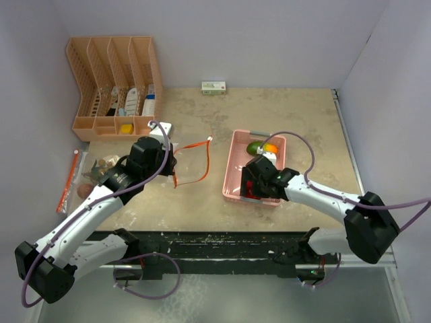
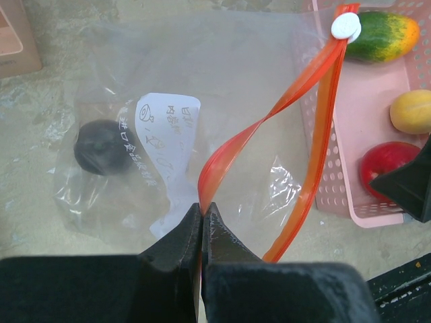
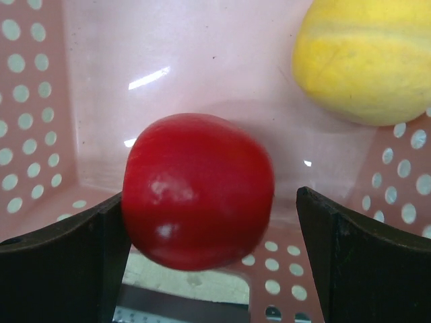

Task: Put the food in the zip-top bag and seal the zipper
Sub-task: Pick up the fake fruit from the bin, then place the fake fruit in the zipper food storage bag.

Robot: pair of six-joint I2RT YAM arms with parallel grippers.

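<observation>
Two arms reached out from the near edge of the table (image 1: 303, 121). The left gripper (image 2: 202, 210) had its fingers pressed together, pinching the near edge of the zip-top bag (image 2: 236, 81) just where the twisted orange zipper strip (image 2: 316, 101) came down to them. The bag's clear plastic spread away from the fingers over the tabletop. A dark ball (image 2: 101, 147) showed through it on the left beside a white printed label (image 2: 165, 134), though whether the ball lay inside the bag or under it could not be told.

To the right, the right gripper (image 3: 210, 202) was down in the pink basket (image 2: 337, 182) with its fingers spread either side of the red apple (image 3: 199, 192). The left finger touched the apple and the right one stood apart from it. Beyond the apple lay the yellow lemon (image 3: 367, 60), and at the basket's far end the green-orange mango (image 2: 382, 35), with the zipper's white slider (image 2: 345, 25) just left of it.

At the table's left edge sat a cluster of small tan balls (image 1: 104, 165) and a brown ball (image 1: 84, 192). Farthest back stood an orange file rack (image 1: 111, 74) and a small box (image 1: 213, 87) against the wall.
</observation>
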